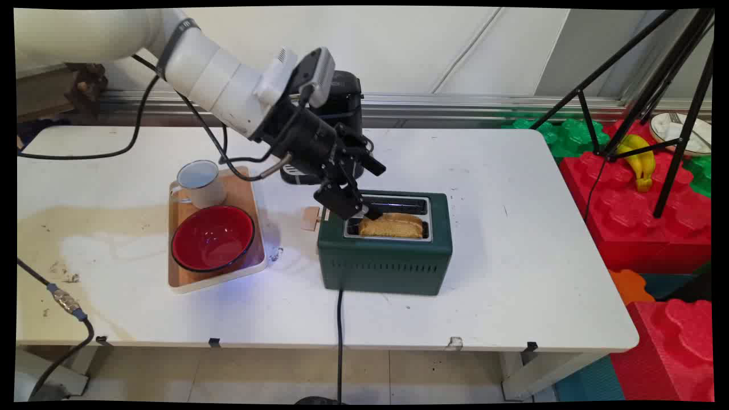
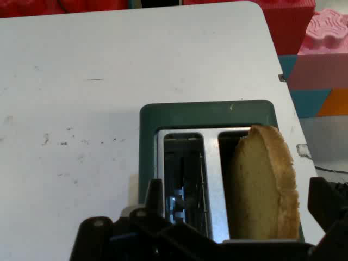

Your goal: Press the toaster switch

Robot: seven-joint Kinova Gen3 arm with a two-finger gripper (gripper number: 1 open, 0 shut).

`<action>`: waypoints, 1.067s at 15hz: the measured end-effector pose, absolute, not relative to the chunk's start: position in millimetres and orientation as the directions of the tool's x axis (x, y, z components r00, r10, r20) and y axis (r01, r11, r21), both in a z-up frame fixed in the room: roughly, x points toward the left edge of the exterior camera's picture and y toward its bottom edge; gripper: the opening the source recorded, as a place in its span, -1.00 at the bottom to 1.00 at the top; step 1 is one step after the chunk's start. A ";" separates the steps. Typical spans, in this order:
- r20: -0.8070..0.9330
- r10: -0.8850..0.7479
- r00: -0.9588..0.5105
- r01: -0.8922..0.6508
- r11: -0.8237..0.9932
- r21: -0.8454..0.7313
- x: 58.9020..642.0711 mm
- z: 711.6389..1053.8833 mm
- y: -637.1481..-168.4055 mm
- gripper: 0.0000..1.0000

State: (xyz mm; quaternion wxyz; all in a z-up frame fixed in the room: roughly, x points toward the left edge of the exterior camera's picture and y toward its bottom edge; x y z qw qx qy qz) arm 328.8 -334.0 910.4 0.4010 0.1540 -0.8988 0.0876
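Your gripper [image 1: 364, 212] sits low over the left end of the green toaster [image 1: 385, 262], and its fingers are spread, one to each side of the slice of toast [image 1: 393, 226] standing in the near slot. The hand view shows you that spread best: one finger [image 2: 155, 198] rises beside the empty slot [image 2: 184, 179], the other at the right edge, with the toast [image 2: 263, 185] between them and leaning out of its slot; you cannot tell there whether either finger touches it. The main view gives what the hand camera misses: a black appliance [image 1: 333, 122] behind the arm, a wooden tray [image 1: 242, 196] to the left carrying a white mug [image 1: 199, 182] and a red bowl [image 1: 212, 236], and the toaster's black cord [image 1: 340, 341] hanging over the table's [image 1: 512, 239] near edge. Off to the right, bananas [image 1: 641, 159] lie on big red blocks [image 1: 638, 222].
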 end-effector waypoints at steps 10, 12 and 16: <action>0.777 -0.206 -0.595 -0.373 0.927 -0.041 372.6 947.9 -319.1 1.00; 0.779 -0.200 -0.594 -0.371 0.928 -0.045 384.2 954.5 -314.4 1.00; 0.773 -0.195 -0.604 -0.366 0.929 -0.051 406.5 960.9 -304.3 1.00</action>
